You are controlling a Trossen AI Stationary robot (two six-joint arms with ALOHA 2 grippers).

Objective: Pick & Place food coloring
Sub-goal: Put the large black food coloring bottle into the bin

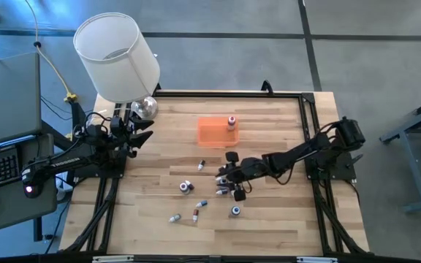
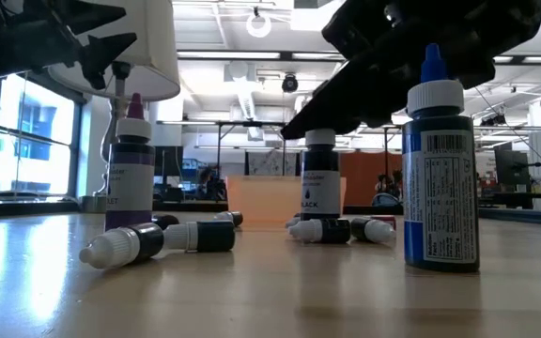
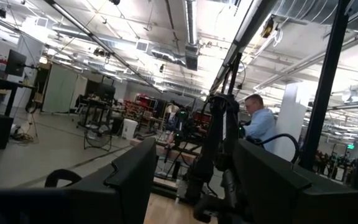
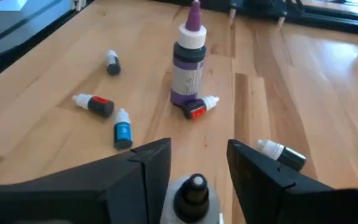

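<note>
Black-capped bottle (image 4: 196, 190) stands between my right gripper (image 4: 197, 163) fingers, spread either side, not pinching yet. Left gripper (image 1: 139, 131) parked spread at the table (image 1: 269, 219) edge.

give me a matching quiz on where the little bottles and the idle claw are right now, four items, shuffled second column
Column one:
1. purple-tipped bottle
2. blue-labelled bottle
3. black-tipped bottle
4. left claw

Column two:
a. upright between the right claw fingers, which stand open around it
b. lying on its side, clear of both claws
c. open at the left edge of the table, away from every bottle
d. upright on its own, with a red-labelled bottle lying at its foot

Pairs: 1-d, 2-b, 3-a, 4-c
</note>
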